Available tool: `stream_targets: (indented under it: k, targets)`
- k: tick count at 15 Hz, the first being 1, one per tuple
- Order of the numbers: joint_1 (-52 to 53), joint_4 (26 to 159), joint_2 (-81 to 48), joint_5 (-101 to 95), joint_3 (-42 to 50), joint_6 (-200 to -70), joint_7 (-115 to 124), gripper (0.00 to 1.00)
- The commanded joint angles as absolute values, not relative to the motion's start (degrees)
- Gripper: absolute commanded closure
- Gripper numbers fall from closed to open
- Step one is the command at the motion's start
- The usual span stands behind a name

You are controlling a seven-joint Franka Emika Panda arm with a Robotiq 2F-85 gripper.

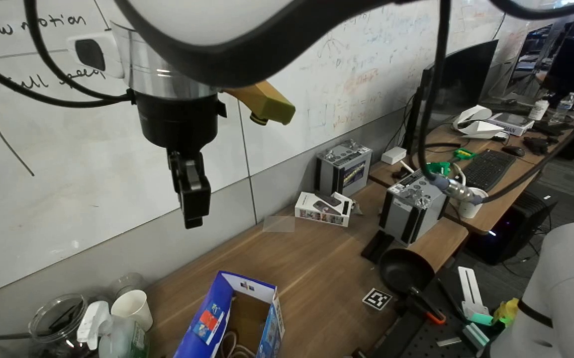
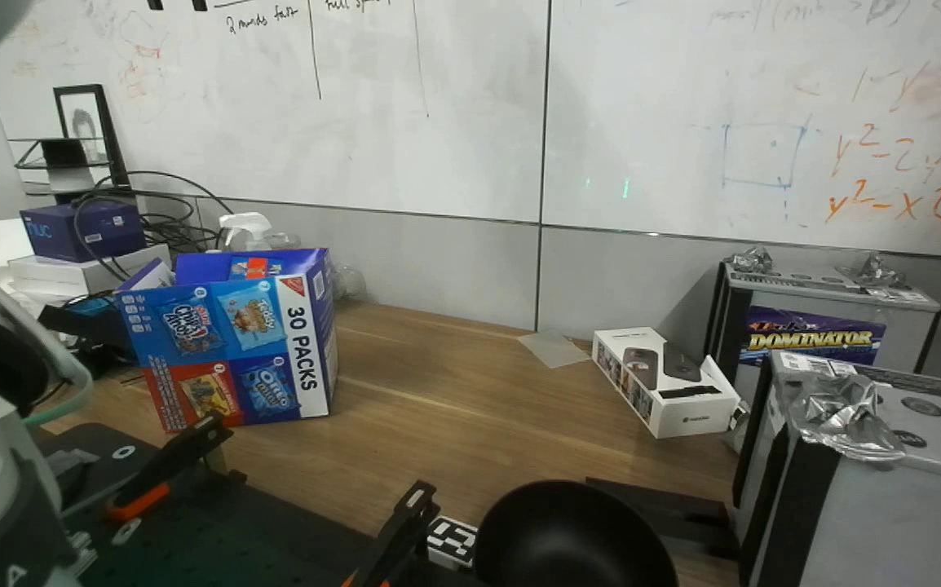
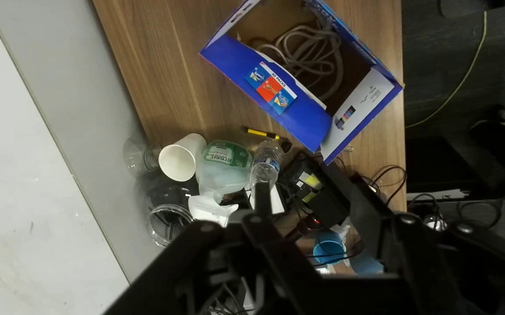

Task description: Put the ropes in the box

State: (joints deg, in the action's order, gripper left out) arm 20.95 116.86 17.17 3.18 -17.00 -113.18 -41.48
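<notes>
The box, a blue snack carton with its top flaps up, stands open on the wooden table; it shows in both exterior views. Pale ropes lie in loose loops on its floor, and a bit of them shows inside it in an exterior view. High over the table, near the whiteboard, hangs my gripper, apart from the box. Its fingers are spread in the wrist view, and nothing is held between them. Just the two fingertips poke in at the top of an exterior view.
Beside the box are a white cup, a spray bottle, a clear jar and a water bottle. A white phone carton, a black pan and grey battery units stand farther along the table.
</notes>
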Motion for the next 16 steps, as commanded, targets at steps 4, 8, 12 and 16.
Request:
stream_targets:
  k: [4, 8, 12, 16]
  targets:
    - [18.3, 120.2, 22.5, -3.5, -15.3, -105.9, -31.3, 0.0]
    - [16.5, 126.6, 30.3, -3.9, -11.3, -100.2, -25.1, 0.0]
    - [14.9, 133.1, 40.3, -2.3, -7.8, -92.3, -18.3, 0.0]
    - [13.5, 136.2, 47.2, 2.4, -5.8, -85.9, -10.4, 0.0]
